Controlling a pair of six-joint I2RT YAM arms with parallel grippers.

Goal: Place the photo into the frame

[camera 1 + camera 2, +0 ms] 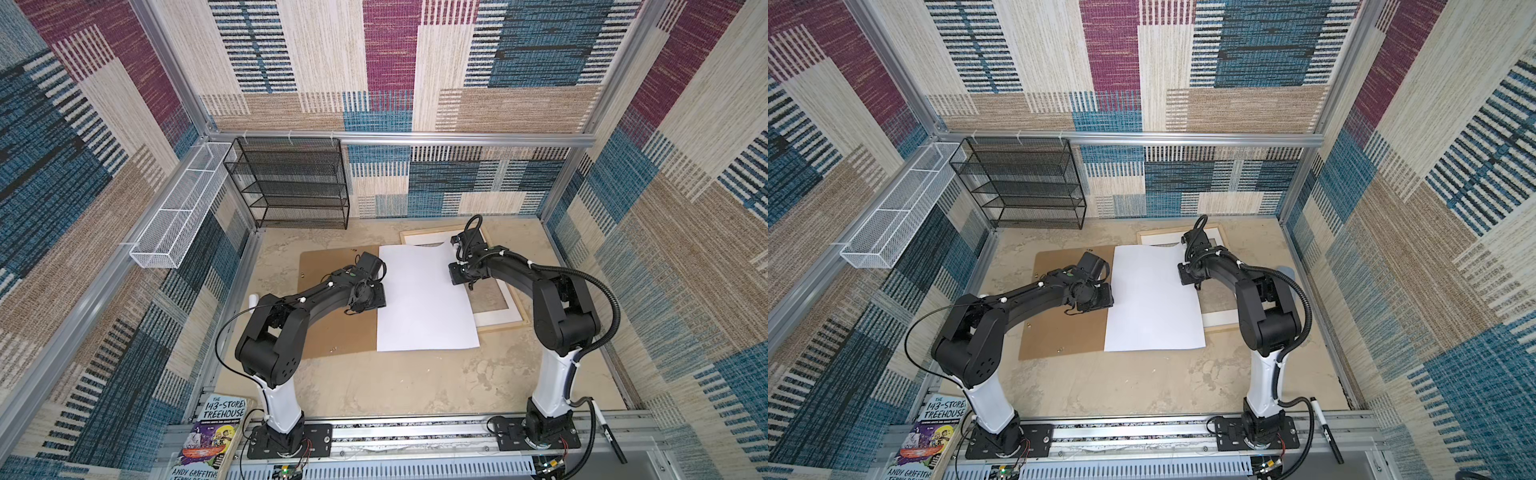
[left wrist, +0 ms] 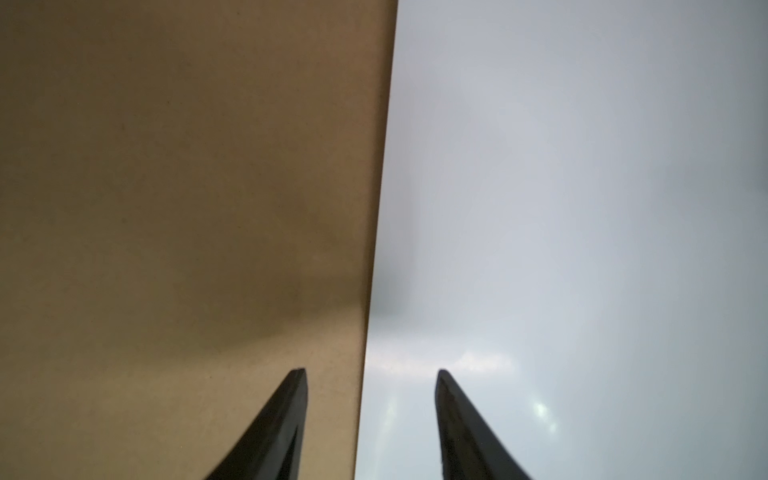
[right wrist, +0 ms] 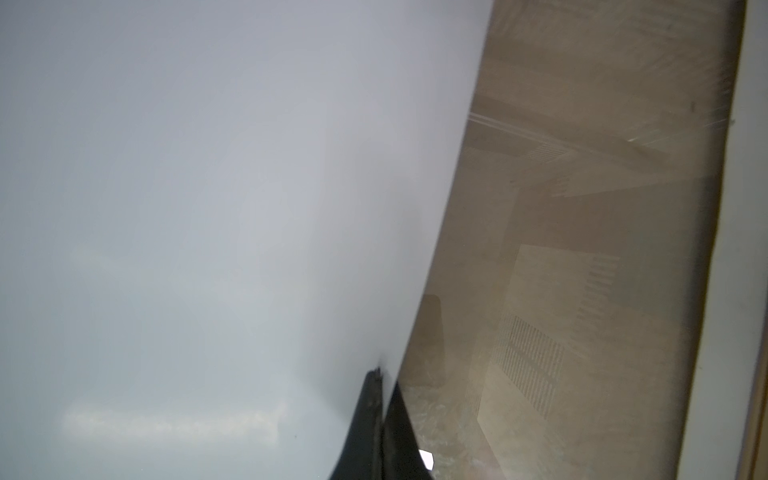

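1 photo [image 1: 424, 299], plain white back up, lies mid-counter. Its left edge overlaps 1 brown hardboard sheet [image 1: 328, 332]; its right part covers part of 1 pale-wood frame [image 1: 503, 326]. The frame lies flat at the back right, w/ 1 white mat [image 1: 494, 318] inside it. The photo's far right corner is lifted and curled.

Also in view: 1 black mesh rack [image 1: 291, 183] against the back wall, 1 white mesh basket [image 1: 178, 208] on the left wall, 1 paperback book [image 1: 212, 436] and 1 black marker [image 1: 606, 432] by the arm bases. There are 2 black-and-white arms.

The counter [image 1: 395, 386] is mottled beige, stone-like. Walls on 3 sides are woven patchwork in blue, magenta and tan, w/ aluminium rails.

Left hand [image 2: 370, 374]: fingers about half apart and gripping nothing. One finger sits over the hardboard, the other over the photo, w/ the photo's edge running between them.

Right hand [image 3: 382, 374]: fingers pinched tight on the photo's right edge, above the frame's clear pane.
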